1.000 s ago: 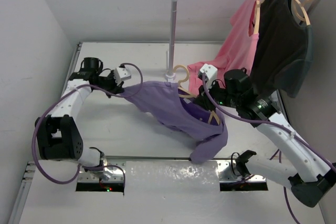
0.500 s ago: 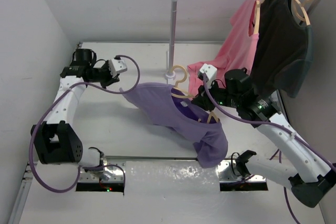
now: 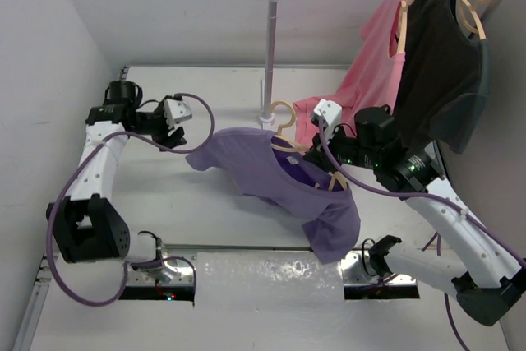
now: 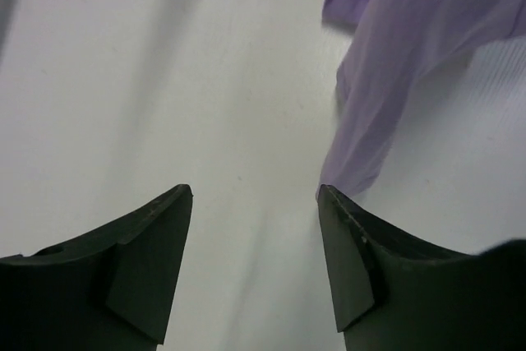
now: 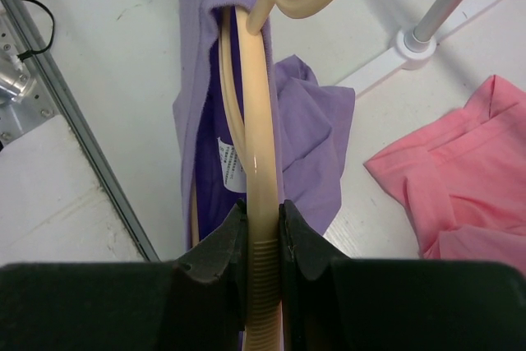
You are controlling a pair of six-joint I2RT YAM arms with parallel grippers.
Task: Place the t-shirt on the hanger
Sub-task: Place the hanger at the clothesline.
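The lavender t-shirt (image 3: 271, 174) hangs mid-frame in the overhead view, draped over the tan hanger (image 5: 256, 121), whose arm runs inside the neck opening, and the cloth sags toward the lower right above the white surface (image 3: 205, 88). The right gripper (image 5: 263, 210) is clenched on the hanger's shaft below the hook. At the left of the overhead frame the left gripper (image 4: 255, 195) stands released, grasping nothing, with the shirt's loose end near it at the upper right of its wrist view.
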